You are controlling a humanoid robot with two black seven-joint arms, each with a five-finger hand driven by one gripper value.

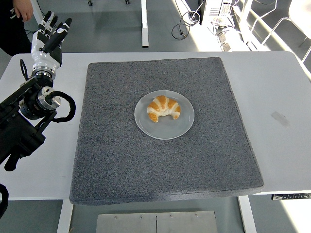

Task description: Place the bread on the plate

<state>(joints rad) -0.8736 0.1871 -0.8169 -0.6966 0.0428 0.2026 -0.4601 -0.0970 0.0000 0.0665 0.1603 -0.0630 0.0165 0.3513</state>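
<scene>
At the middle of the grey mat [121, 160], the croissant [164, 108] is seen lying on the clear round plate [165, 131], wholly inside its rim and touched by nothing. The mat is spread over most of the white counter [272, 87]. Well apart from the plate, over the counter's far left corner, the left hand [47, 40] is held upright with its fingers [63, 26] spread wide and nothing held between them. The right hand is not shown. At the top left corner a person's hand [23, 8] and dark clothing are partly seen beyond the counter.

The placing step is judged to be done, since the bread is already carried by the plate. No further grasp appears to be called for; only the parking of the left arm clear of the mat is expected.
</scene>
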